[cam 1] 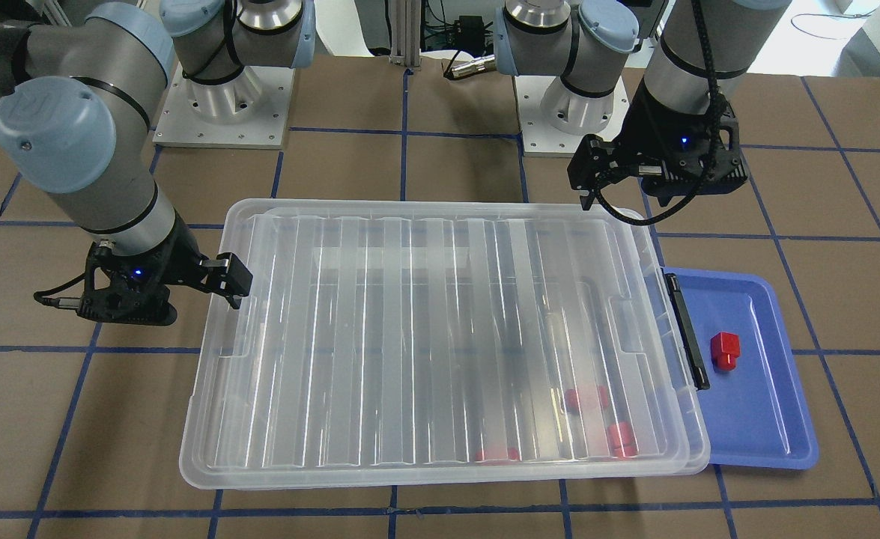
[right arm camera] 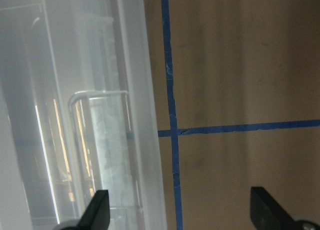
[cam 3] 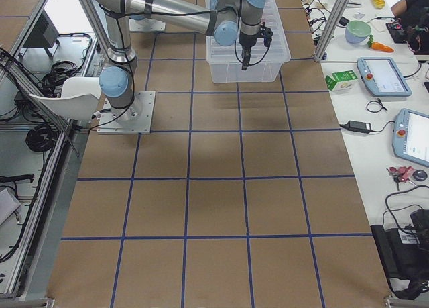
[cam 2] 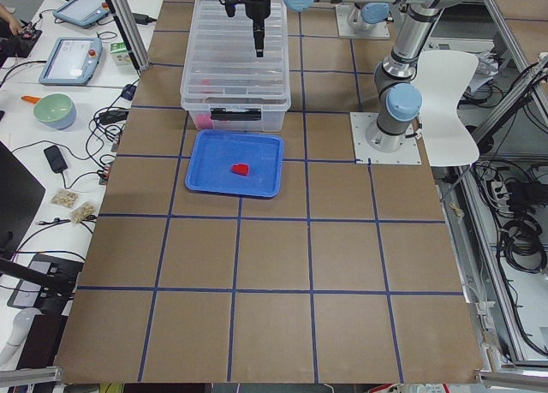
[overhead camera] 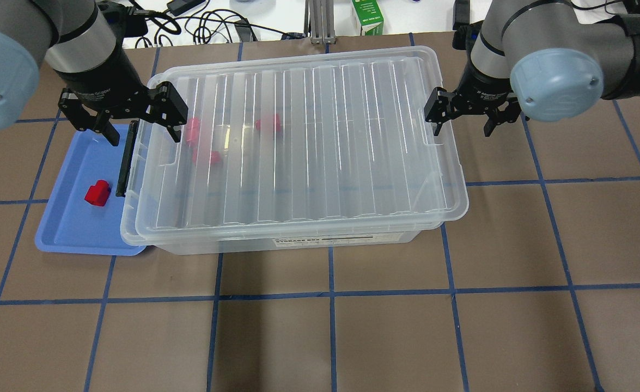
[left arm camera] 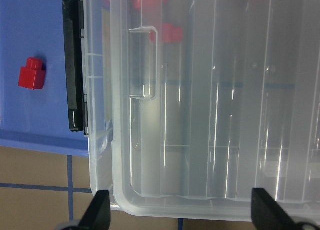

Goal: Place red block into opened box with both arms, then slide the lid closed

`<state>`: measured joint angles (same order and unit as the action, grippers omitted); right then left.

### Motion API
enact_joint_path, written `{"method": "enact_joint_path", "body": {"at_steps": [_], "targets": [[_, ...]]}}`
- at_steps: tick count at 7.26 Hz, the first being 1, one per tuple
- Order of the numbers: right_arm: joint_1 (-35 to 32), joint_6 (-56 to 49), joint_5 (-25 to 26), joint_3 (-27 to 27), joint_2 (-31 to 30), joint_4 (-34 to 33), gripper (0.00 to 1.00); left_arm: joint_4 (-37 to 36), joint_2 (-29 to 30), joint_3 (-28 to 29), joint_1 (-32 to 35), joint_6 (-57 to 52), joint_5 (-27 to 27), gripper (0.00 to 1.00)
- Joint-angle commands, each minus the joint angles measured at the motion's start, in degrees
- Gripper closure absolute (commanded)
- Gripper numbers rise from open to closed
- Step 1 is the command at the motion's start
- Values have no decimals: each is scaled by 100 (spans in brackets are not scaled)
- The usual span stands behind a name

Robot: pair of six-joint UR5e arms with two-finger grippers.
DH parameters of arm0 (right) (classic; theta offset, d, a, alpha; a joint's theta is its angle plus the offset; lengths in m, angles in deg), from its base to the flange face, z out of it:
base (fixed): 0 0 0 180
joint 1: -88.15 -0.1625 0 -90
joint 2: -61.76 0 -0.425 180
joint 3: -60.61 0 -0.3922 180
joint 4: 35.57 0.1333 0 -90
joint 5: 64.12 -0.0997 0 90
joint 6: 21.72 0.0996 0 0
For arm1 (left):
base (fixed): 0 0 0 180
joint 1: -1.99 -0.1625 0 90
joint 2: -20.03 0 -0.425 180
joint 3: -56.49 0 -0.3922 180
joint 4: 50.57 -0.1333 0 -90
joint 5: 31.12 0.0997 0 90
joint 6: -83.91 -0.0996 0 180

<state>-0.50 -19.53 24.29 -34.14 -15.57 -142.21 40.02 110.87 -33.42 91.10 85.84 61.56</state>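
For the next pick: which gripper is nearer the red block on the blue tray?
Left. The left gripper hovers at the box's latch end, near the red block; the right gripper, at its far end.

Bright, even overhead light in all views; colours clean, no dim corners. Lid (overhead camera: pixel 309 136) carries thin white glare streaks along ribs, seen also in front view and both wrist views. Red blocks under lid (overhead camera: pixel 268 124) look soft and milky through plastic; red block (left arm camera: pixel 32 73) on blue tray (left arm camera: pixel 30 125) sharp, saturated. Shadows faint and short beneath box (overhead camera: pixel 298 242) front wall. Side views small, detail coarse.
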Motion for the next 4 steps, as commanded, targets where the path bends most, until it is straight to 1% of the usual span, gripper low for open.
{"method": "enact_joint_path", "body": {"at_steps": [1,4], "targets": [[23,-18,35,17,121,-111,0,-7,-5,-27,1,0,13,0],[23,-9,53,18,122,-181,0,-24,4,-44,1,0,13,0]]}}
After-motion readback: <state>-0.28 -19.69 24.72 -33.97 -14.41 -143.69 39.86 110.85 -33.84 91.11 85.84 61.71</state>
